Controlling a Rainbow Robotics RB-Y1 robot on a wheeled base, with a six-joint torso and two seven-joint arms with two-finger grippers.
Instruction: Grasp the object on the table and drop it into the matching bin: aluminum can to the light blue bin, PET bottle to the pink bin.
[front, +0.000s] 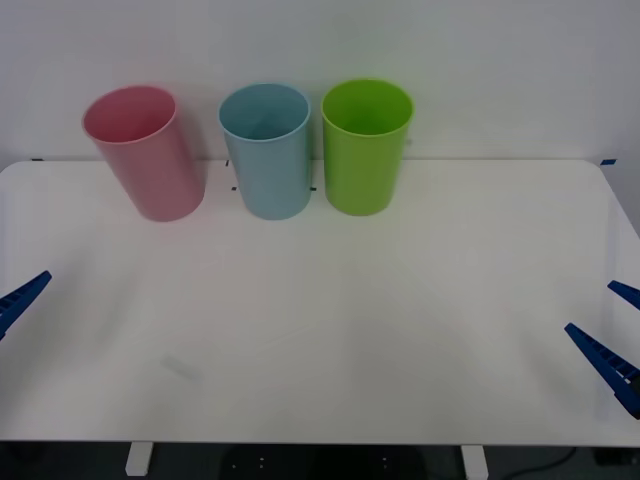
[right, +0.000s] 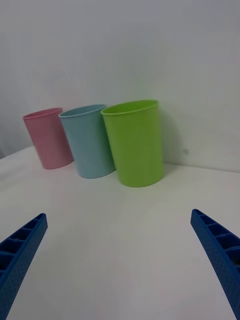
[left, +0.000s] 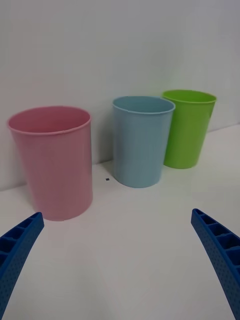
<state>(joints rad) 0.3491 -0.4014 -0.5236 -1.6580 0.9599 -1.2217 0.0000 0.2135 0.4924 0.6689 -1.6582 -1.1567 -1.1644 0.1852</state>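
So the white table (front: 320, 330) has three bins lined up along its far edge, standing upright against the wall: the pink bin (front: 145, 150) out at about 11 o'clock from the middle of the tabletop, the light blue bin (front: 266, 148) just left of 12 o'clock, and a lime green bin (front: 366, 145) just right of 12 o'clock. Blue and green sit just beside each other, nearly touching, and pink stands a bit further off to the left with a visible gap. From above I can see into the mouths of all three and can't make out anything inside. The left gripper (left: 120, 260) hangs at the table's left edge, around 9 o'clock, high over the surface, its blue ribbed fingers (left: 17, 247) spread wide with nothing between them, facing the pink and blue bins. The right gripper (right: 120, 260) is at the right edge, roughly 4 o'clock, fingers (right: 220, 255) also wide apart and holding nothing, looking toward the green bin with blue and pink behind it. As for the can, I honestly can't tell where it is from these views.
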